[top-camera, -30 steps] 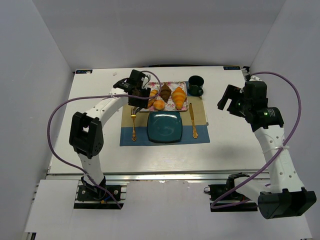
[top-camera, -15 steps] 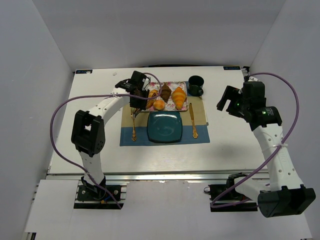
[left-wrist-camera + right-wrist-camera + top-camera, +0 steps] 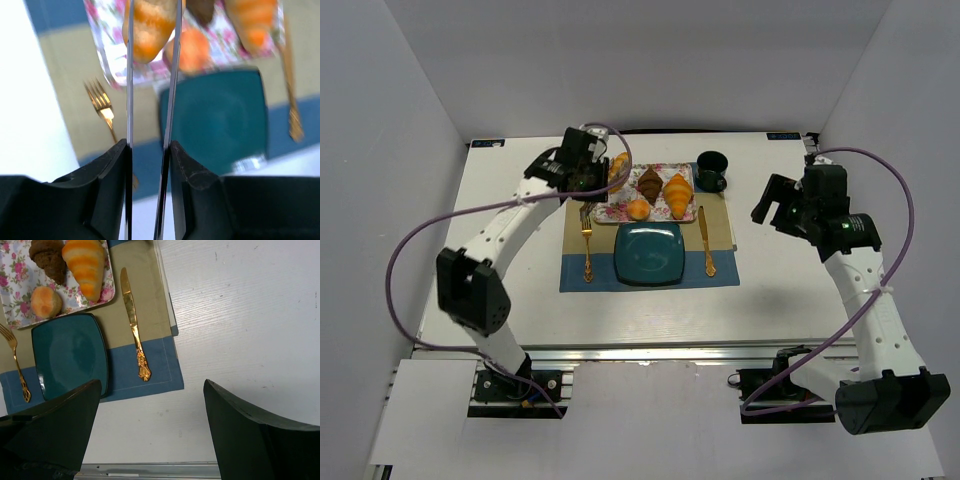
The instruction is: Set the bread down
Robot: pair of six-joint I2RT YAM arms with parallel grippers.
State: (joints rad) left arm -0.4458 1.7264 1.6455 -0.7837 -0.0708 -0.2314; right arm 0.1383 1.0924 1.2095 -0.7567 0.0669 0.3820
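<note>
- Underneath, everything is carried by a white counter (image 3: 500, 260).
- A placemat (image 3: 720, 272), tan with blue bands along its near and far edges, is laid at the middle of the counter.
- The left gripper (image 3: 151, 20) is seen over the far left end of the tray. It is clenched on the roll, which is pinched between the two thin fingers.
- The right gripper (image 3: 151, 390) is held above the counter to the right of the placemat, well apart from the food. Its fingers are spread wide and nothing is caught between them.
- A flowered tray (image 3: 15, 295) is set on the far half of the placemat.
- A square teal plate (image 3: 649, 254) is placed just in front of the tray, between fork and knife.
- A ridged golden croissant (image 3: 677, 194) is laid on the right side of the tray.
- The roll (image 3: 149, 27), orange with pale stripes, is found at the tray's far left end in the left gripper. The tray is not touched by it.
- A dark brown croissant (image 3: 650, 185) is laid mid-tray, beside the golden one.
- A dark green cup (image 3: 711, 168) is stood just beside the tray's far right corner.
- A gold knife (image 3: 706, 240) is laid right of the plate.
- A gold fork (image 3: 587, 250) is laid left of the plate.
- The round bun (image 3: 638, 208) is left on the tray's near edge, just in front of the dark croissant and apart from the roll.
</note>
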